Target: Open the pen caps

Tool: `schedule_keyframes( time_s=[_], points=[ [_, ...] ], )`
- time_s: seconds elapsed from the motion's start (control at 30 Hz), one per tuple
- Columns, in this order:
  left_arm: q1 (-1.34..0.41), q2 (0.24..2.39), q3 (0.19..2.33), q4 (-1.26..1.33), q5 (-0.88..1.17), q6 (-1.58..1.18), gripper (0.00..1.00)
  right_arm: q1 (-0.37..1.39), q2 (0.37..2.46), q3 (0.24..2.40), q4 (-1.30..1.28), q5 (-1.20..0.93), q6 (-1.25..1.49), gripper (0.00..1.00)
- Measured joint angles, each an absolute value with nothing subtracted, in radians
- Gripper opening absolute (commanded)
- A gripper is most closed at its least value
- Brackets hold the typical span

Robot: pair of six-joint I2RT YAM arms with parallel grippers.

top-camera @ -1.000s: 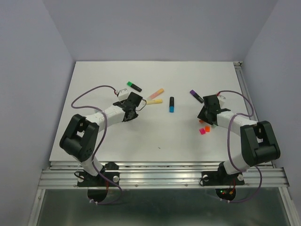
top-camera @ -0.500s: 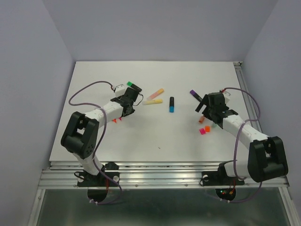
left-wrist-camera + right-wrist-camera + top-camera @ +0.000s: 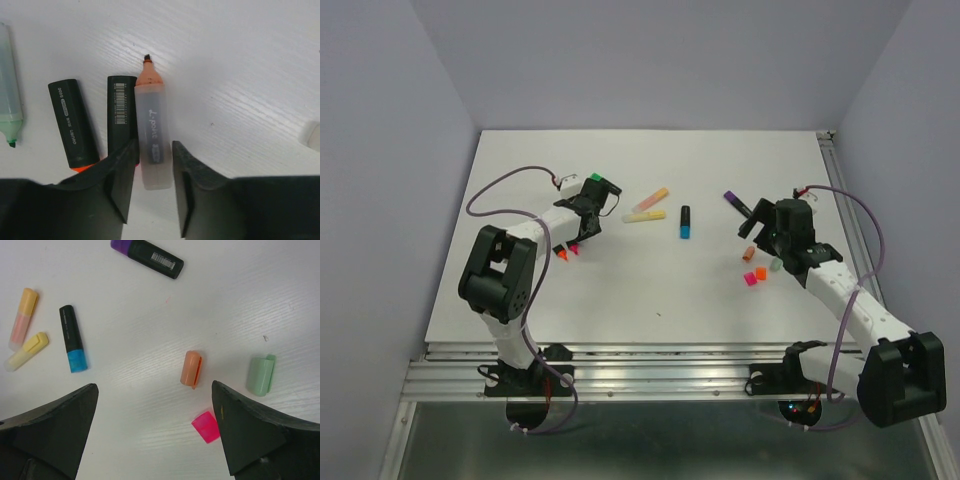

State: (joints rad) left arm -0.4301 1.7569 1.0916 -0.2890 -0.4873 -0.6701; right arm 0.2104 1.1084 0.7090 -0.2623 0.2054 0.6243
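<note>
In the left wrist view, an uncapped pastel orange marker (image 3: pixel 150 120) lies on the white table between the fingers of my left gripper (image 3: pixel 153 145). The jaws stand slightly apart from it, open. From above, this gripper (image 3: pixel 582 212) is somewhat left of centre. My right gripper (image 3: pixel 154 387) is wide open over the table with nothing in it. Loose pen caps lie ahead of it: a pastel orange one (image 3: pixel 191 368), a pink one (image 3: pixel 205 426) and a pastel green one (image 3: pixel 260 375). Capped markers remain: purple (image 3: pixel 147 257), blue (image 3: pixel 73 345), pastel orange (image 3: pixel 24 317), yellow (image 3: pixel 28 350) and green (image 3: pixel 603 183).
Two uncapped black barrels (image 3: pixel 73 124) (image 3: pixel 121 112) and a pastel green marker (image 3: pixel 10 100) lie left of the left gripper. A bright orange cap (image 3: pixel 760 272) sits near the pink one. The table's right edge has a metal rail (image 3: pixel 840 190).
The left gripper has moved slightly left and its jaws have parted a little. The right gripper has opened wide and risen, with its arm stretched out.
</note>
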Motion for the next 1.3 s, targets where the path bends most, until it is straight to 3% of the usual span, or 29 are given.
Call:
schedule_keyframes(
  time_s=[0.03, 0.3, 0.43, 0.77, 1.3],
  points=[
    [-0.430, 1.757, 1.095, -0.290, -0.486, -0.662, 0.63, 0.210, 1.108, 0.709, -0.264, 0.205, 0.624, 1.00],
    [-0.430, 1.722, 1.098, -0.297, -0.450, -0.643, 0.80, 0.210, 1.105, 0.709, -0.281, 0.197, 0.617, 1.00],
    [-0.430, 1.692, 1.134, -0.318, -0.426, -0.634, 0.99, 0.210, 1.094, 0.708, -0.281, 0.197, 0.616, 1.00],
    [-0.430, 1.739, 1.367, -0.361, -0.379, -0.636, 0.99, 0.210, 1.073, 0.704, -0.291, 0.229, 0.617, 1.00],
    [-0.416, 2.232, 1.886, -0.534, -0.356, -0.793, 0.99, 0.210, 1.036, 0.658, -0.284, 0.240, 0.604, 1.00]
  ],
)
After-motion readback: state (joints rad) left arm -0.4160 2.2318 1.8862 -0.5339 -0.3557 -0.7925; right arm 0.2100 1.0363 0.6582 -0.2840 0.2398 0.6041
